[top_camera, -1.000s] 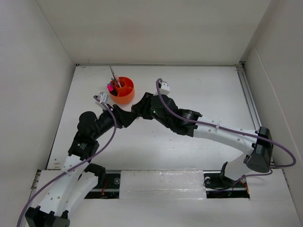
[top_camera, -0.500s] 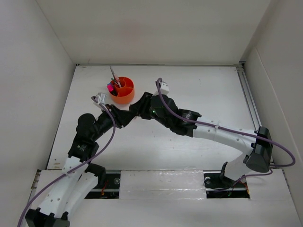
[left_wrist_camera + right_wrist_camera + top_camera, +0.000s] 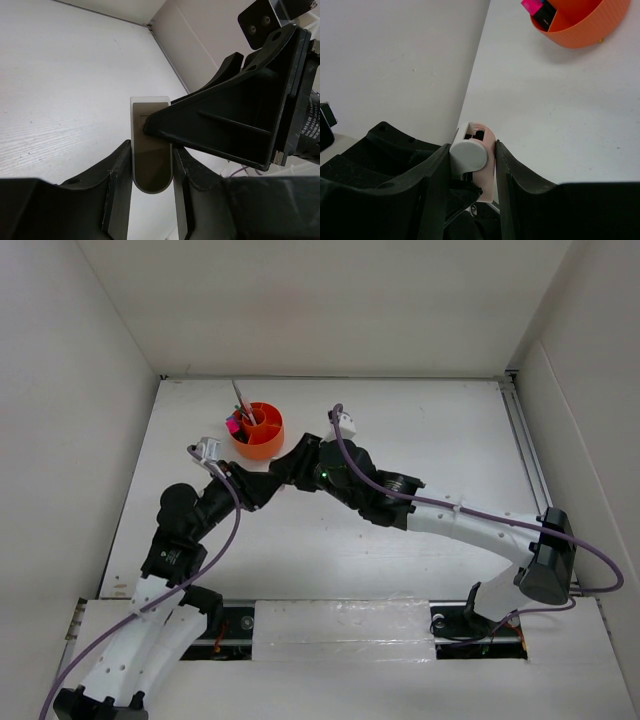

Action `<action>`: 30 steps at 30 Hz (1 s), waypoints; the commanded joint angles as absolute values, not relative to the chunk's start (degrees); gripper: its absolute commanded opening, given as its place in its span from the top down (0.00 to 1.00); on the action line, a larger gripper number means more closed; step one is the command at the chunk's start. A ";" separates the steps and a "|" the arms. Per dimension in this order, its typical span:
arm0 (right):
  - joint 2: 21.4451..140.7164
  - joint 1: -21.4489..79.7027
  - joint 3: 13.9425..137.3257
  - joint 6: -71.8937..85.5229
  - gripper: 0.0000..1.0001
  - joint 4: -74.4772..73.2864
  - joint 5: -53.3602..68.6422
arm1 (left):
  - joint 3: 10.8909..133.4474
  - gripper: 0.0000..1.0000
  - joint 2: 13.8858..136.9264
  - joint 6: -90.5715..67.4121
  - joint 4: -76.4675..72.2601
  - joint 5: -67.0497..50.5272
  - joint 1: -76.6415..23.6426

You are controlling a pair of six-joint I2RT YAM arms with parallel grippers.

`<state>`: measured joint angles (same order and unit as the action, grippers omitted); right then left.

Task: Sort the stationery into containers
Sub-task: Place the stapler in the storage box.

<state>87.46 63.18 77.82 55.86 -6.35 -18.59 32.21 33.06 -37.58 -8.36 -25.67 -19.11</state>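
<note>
Stationery piece (image 3: 150, 125), small, flat and pale, with one rounded end and a little rectangular recess near the other, is pinched from two sides at once. The left fingers (image 3: 116, 172) press on its long edges at the lower middle of the left wrist view. The right fingers (image 3: 436, 172) clamp its pinkish-white body and smooth grey rounded end at the lower middle of the right wrist view. It may be an eraser, but I cannot tell. The double hold looks like a hand-over between the arms, probably so that the arm better placed for the container can carry the piece on. Both pairs of fingers are matte black hard plastic, angular and ribbed. In the top view the two wrists meet left of centre, just below the orange tub (image 3: 266, 448), so the piece is near the tub but not in it, and it appears to be held off the desk (image 3: 430, 430). The tub is round, short-walled and finely ribbed, with inner dividers. Pink and black items (image 3: 540, 11) lie in one compartment, and a thin pen (image 3: 239, 398) leans out at the upper left. The desk is white and matte, with a faint grain.
</note>
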 commanded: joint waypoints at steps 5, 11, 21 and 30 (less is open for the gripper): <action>87.71 65.39 77.17 54.84 0.46 -2.73 -12.13 | 33.22 1.00 32.17 -37.79 -14.77 -23.99 -18.98; 87.71 65.39 77.70 54.23 0.32 -2.72 -12.66 | 33.22 1.00 31.64 -37.79 -14.24 -23.47 -18.98; 84.73 60.22 73.66 53.70 0.06 -4.13 -16.69 | 35.85 1.00 33.48 -36.12 -8.27 -16.44 -18.98; 71.39 50.28 63.55 48.71 0.05 -11.49 -18.11 | 54.16 1.00 52.25 -25.27 1.63 -11.69 -18.98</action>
